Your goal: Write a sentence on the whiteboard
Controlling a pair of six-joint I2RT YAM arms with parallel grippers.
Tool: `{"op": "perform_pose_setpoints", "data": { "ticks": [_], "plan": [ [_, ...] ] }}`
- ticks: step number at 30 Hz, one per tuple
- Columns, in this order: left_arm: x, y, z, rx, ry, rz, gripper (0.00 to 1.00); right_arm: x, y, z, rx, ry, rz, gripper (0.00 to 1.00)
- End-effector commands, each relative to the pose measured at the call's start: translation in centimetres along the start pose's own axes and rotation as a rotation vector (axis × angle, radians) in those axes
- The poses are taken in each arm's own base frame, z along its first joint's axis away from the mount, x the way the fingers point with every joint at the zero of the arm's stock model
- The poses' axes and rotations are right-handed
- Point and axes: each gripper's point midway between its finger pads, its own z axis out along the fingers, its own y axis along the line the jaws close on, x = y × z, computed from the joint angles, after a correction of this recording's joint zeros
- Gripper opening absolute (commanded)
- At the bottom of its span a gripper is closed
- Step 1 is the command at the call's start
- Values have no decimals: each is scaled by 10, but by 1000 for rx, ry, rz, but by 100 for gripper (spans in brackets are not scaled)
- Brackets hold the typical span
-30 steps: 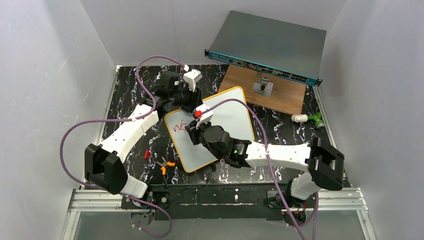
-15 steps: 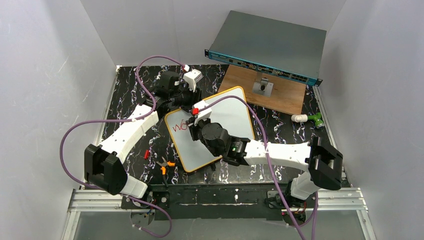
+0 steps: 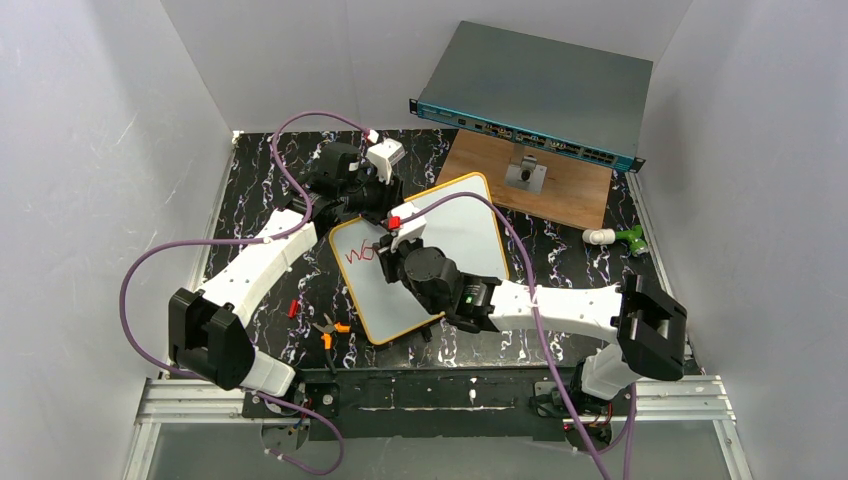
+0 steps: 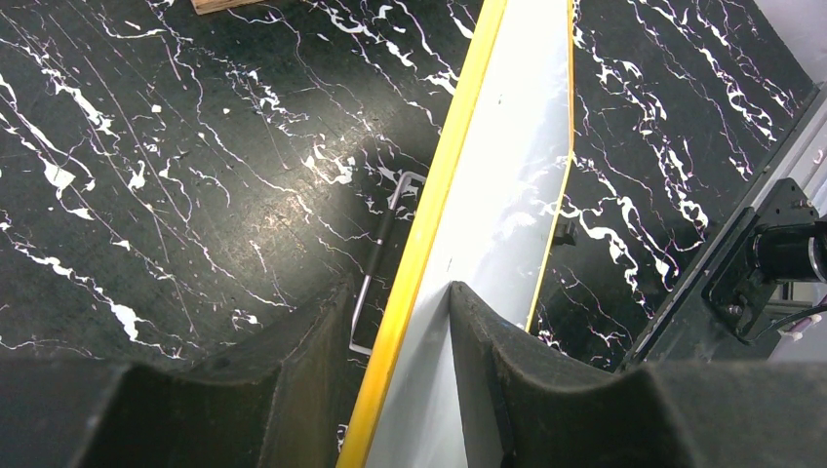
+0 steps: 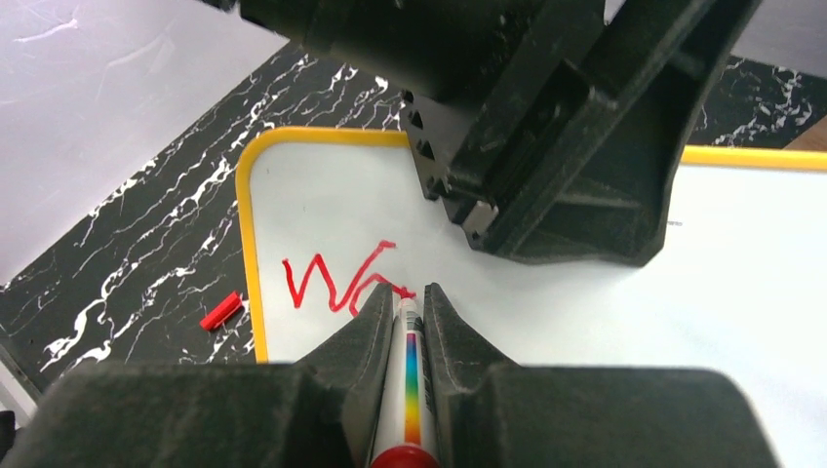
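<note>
Holding the marker (image 5: pixel 408 361) clenched in my right gripper (image 5: pixel 402 297), I have its tip on the whiteboard (image 5: pixel 683 292), right at the end of the sentence (image 5: pixel 332 283). So far that is only a red "W" and a rounded second letter. My left gripper (image 4: pixel 398 290) is clamped on the whiteboard's rim, one finger on the white face and the other on the underside.

The whiteboard is held skewed, well above the worktop (image 3: pixel 250 200), with its right far corner close to a wooden plate (image 3: pixel 570 190) under the grey rack box (image 3: pixel 540 90). The lettering starts just inside the rim on the left of my right wrist view, near a rounded corner. Blank white runs from the tip to the right. Just beyond the tip, though, the black body of my left gripper hangs over the whiteboard, so there is little room that way. A small red piece (image 5: pixel 221 310) lies on the worktop beside the rim.

A second ago only the "W" and the start of the second letter showed. More of the second letter has been added, and my right gripper has shifted slightly. The whiteboard has not moved.
</note>
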Motion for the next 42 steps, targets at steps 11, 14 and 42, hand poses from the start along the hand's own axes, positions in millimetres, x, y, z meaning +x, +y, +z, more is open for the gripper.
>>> {"op": "perform_pose_setpoints", "data": {
  "ticks": [11, 14, 42],
  "plan": [
    [-20, -7, -19, -22, -80, 56, 0, 13, -24, -8, 87, 50, -12, 1],
    [-20, -6, -19, -24, -79, 56, 0, 11, -27, -9, 103, 57, -20, 1],
    [-22, -7, -22, -27, -86, 62, 0, -37, 6, -27, -125, -118, -55, 1]
  ]
}}
